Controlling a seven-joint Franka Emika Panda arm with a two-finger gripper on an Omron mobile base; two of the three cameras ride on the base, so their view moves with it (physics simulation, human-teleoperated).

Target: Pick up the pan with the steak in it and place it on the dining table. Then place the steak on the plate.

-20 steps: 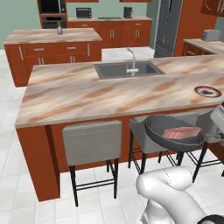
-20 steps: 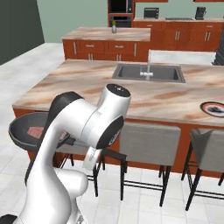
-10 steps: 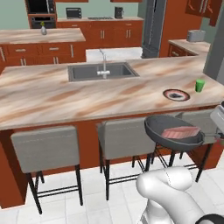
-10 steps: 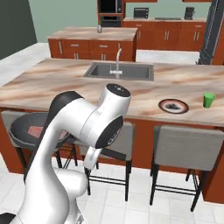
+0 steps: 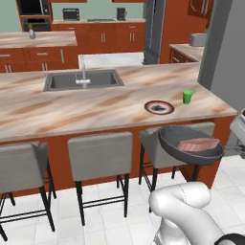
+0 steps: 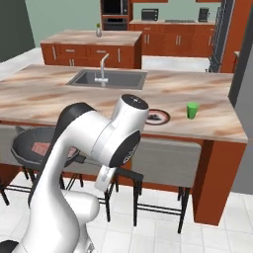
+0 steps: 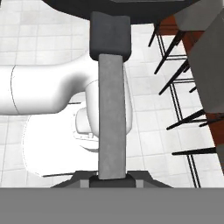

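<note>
A kitchen with a white tiled floor (image 5: 110, 225) and red-brown cabinets lies ahead, a long marble dining table (image 5: 72, 107) running across the middle of it. Nearest the robot, the pan (image 5: 190, 144) hangs in the air just short of the table's front edge and higher than its top, level and clear of everything around it. The steak (image 5: 198, 144) lies flat inside the pan, toward its right side in the left base view; in the right base view the pan (image 6: 40, 147) shows at the left behind the arm, the steak (image 6: 41, 147) a red patch on its base. In the hand view the pan's handle (image 7: 109, 118) runs straight up from between the fingertips of the claw (image 7: 108, 178), which is closed tight on the handle's end. Grey stools (image 5: 99, 155) stand in a row under the table's edge, lower than the pan. On the tabletop, the plate (image 5: 159, 107) sits near the right end, behind the pan, with a small green cup (image 5: 187, 96) just to its right. Further along the top is a sink (image 5: 83, 80) with a tap. Beyond stands a second counter (image 6: 96, 38).
</note>
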